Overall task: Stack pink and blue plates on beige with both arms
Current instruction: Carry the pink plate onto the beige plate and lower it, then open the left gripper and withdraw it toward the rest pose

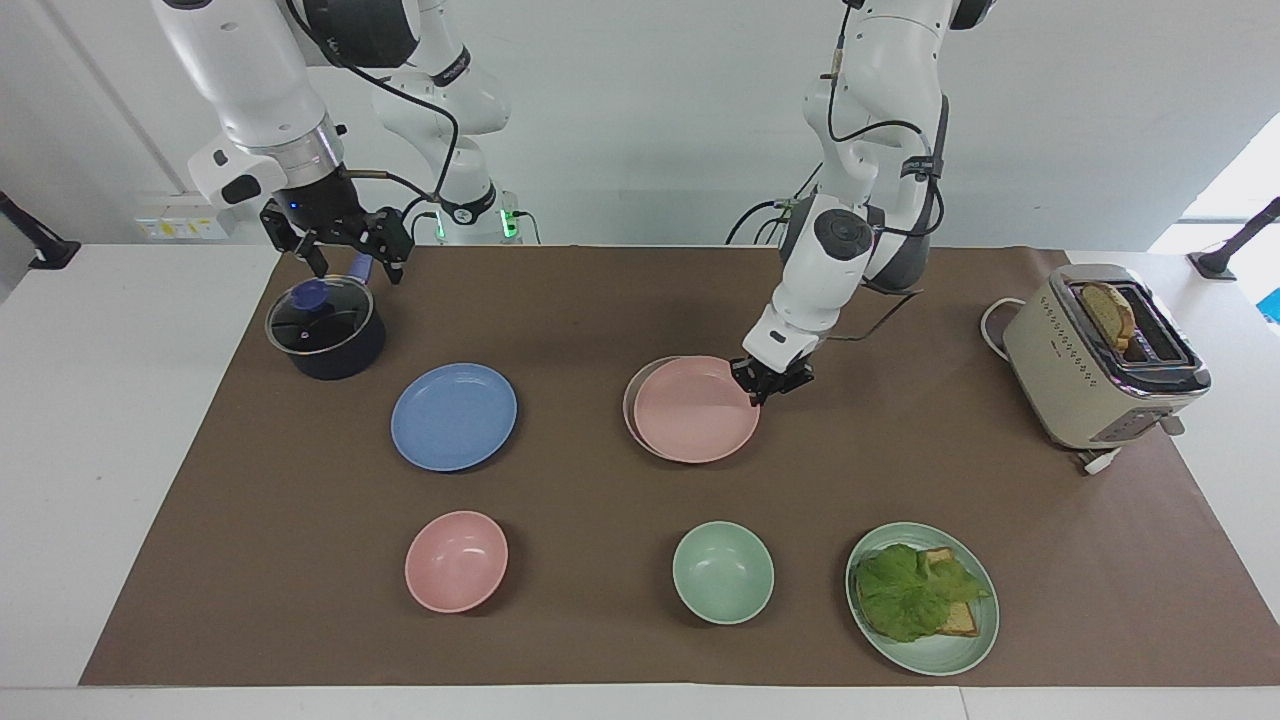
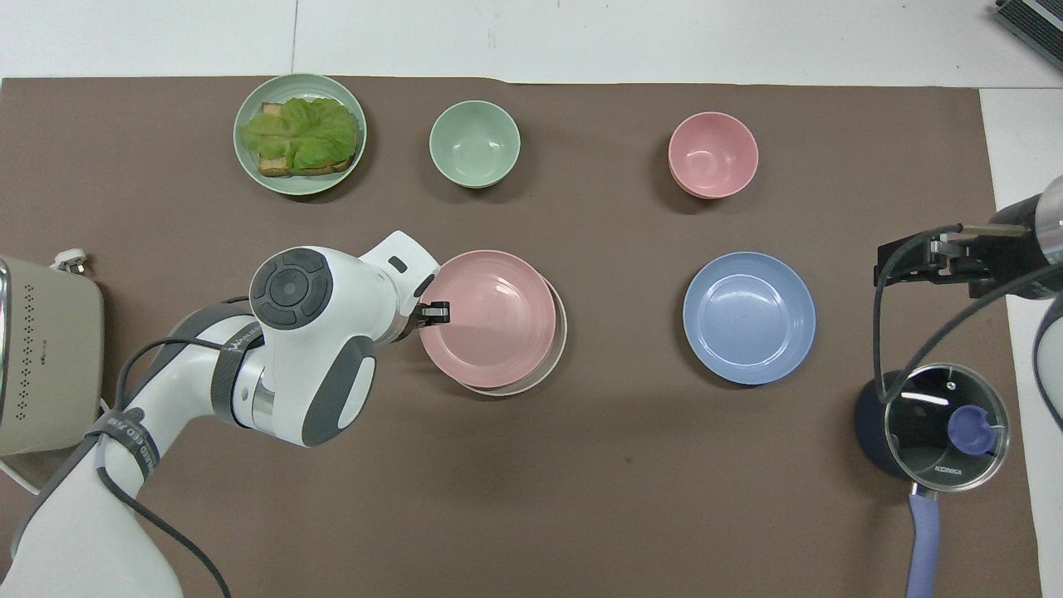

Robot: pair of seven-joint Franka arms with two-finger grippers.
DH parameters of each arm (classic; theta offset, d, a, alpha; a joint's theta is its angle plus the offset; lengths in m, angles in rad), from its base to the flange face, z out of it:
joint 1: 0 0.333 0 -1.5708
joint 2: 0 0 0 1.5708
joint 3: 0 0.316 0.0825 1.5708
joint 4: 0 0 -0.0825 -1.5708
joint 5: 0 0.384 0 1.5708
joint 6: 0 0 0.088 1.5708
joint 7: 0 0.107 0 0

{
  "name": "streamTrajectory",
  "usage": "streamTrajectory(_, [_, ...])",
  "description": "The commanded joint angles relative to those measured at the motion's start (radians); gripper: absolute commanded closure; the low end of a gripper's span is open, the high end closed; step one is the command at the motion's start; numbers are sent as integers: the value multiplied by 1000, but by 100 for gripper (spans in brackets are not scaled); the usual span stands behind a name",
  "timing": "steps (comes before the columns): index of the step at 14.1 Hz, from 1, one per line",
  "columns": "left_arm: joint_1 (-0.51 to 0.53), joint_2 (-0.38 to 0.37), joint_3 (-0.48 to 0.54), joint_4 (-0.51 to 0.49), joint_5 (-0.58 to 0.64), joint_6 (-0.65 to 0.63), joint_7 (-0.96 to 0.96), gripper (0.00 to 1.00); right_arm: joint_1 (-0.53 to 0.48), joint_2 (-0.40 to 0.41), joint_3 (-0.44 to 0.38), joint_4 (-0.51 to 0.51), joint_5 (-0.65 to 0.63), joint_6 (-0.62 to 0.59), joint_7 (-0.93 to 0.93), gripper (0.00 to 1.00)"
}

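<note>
Clock laid flat on the overhead view, 12 pointing away from the robots.

Left gripper (image 1: 765, 385): pinched shut on the rim of the pink plate (image 2: 487, 318), at that plate's 9 o'clock edge. Reaches in from the left arm's end of the table, wrist tilted down toward the mat (image 2: 531, 465).

Pink plate: mid-mat, over the beige plate (image 2: 561, 345), slightly off centre. Leaves a thin beige crescent showing from 3 to 6 o'clock. Cannot tell whether resting fully on the beige or held just clear of it.

Blue plate (image 2: 749, 318): flat on the mat at 3 o'clock of the pink plate, apart from it, untouched.

Right gripper (image 1: 345, 255): jaws spread open, holding nothing. Waits high, off to the 12 o'clock side of the lidded pot (image 2: 934, 423), which sits at 4 o'clock of the blue plate.

Pink bowl (image 2: 712, 154): near 12 o'clock of the blue plate. Green bowl (image 2: 474, 143): at 12 o'clock of the pink plate. Green plate (image 2: 249, 166) with toast and lettuce: at 10 o'clock. Toaster (image 2: 50, 357): at 9 o'clock, at the mat's edge.
</note>
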Motion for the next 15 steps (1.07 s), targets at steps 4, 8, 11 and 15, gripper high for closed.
streamTrajectory(4, [-21,9,20,-19,21,41,-9,100,-18,-23,3,-26,21,10,-37,0])
streamTrajectory(8, [-13,12,21,-12,21,38,-4,12,-18,-23,3,-26,21,10,-38,0])
streamTrajectory(11, [17,-12,30,13,33,-18,-1,0,-19,-23,3,-26,21,10,-38,0])
streamTrajectory(15, [121,-69,32,65,77,-130,12,0,-19,-23,3,-27,21,10,-38,0])
